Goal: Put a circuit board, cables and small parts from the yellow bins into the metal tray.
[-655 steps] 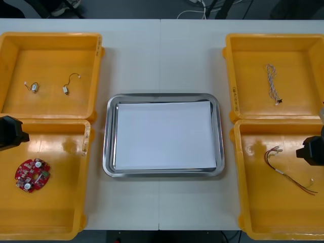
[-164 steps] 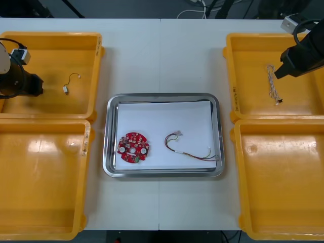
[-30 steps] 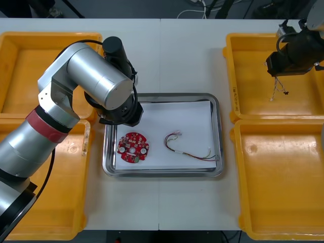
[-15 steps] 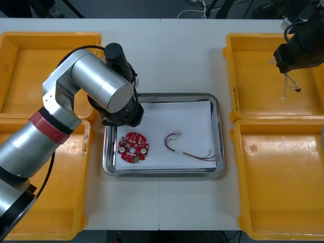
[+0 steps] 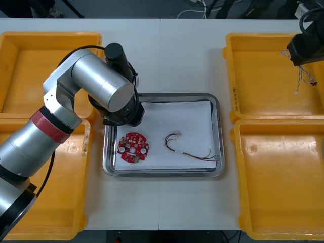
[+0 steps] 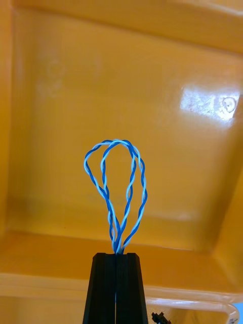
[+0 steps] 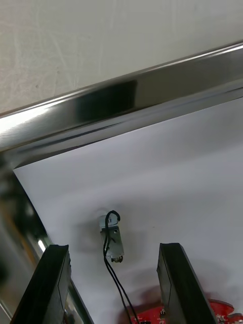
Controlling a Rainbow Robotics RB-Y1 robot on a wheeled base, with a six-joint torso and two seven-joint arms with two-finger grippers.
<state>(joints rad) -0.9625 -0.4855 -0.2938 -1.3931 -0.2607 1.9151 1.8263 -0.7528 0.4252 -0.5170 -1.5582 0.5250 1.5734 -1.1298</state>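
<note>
Twisted blue-white cable (image 6: 117,238) in right gripper (image 6: 116,255)

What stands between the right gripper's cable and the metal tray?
Only the yellow bin's inner wall, which the lifted blue and white cable in the right gripper probably clears. The open left gripper hangs over the metal tray's far left corner.

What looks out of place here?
Nothing stands out. The circuit board, red and yellow cable and small metal part lie in the metal tray; left gripper open over the part, right gripper holding the twisted cable above a yellow bin.
</note>
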